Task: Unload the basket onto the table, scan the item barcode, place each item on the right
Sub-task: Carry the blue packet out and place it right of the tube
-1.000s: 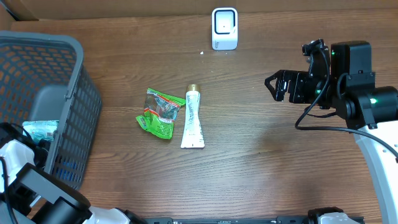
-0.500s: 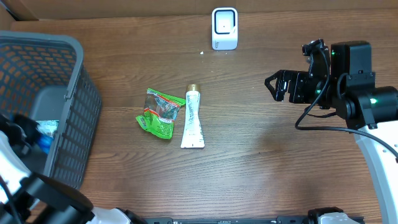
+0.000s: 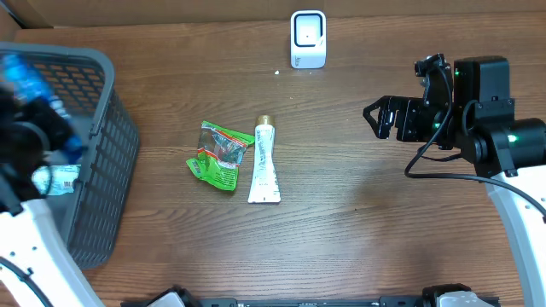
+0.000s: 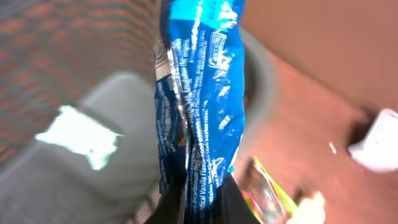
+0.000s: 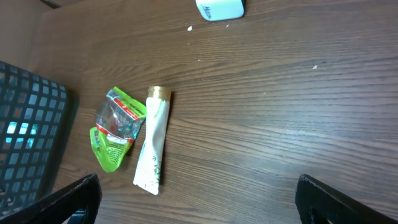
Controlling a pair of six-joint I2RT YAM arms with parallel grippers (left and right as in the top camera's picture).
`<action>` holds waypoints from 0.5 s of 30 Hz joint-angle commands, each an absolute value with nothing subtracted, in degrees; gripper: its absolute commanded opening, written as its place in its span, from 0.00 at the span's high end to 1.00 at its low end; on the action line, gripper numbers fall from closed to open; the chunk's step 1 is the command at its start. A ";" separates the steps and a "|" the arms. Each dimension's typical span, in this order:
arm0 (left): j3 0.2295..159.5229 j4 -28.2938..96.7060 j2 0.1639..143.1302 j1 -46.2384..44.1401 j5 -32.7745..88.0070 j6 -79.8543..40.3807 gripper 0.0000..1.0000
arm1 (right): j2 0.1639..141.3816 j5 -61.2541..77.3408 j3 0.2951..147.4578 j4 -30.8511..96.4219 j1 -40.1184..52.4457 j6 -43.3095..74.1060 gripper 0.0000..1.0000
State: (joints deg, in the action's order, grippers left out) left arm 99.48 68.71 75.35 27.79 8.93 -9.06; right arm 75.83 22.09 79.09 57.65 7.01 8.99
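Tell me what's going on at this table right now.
The left gripper is shut on a blue packet, holding it over the grey basket at the left of the table. The right gripper hangs open on the right, holding nothing. A green packet and a white tube lie side by side mid-table. The white scanner stands at the far edge, nothing presented to it yet.

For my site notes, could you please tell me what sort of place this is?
Probably a mock shop checkout on a wooden table: a grey mesh basket, a white barcode scanner at the far edge, and a tube and a green packet.
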 commanded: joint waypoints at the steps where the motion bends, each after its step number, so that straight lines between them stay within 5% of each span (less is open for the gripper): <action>1: 99.55 70.35 74.39 17.96 5.76 -7.05 0.96 | 76.01 22.17 80.68 57.34 7.07 8.97 0.00; 15: 86.30 53.82 91.96 -17.76 2.98 -17.98 0.96 | 76.01 22.15 80.68 57.21 7.07 8.95 0.00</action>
State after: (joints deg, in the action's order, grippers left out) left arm 87.07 57.84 86.59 -11.55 3.46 -13.41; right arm 75.83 22.09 79.09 57.60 7.01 9.02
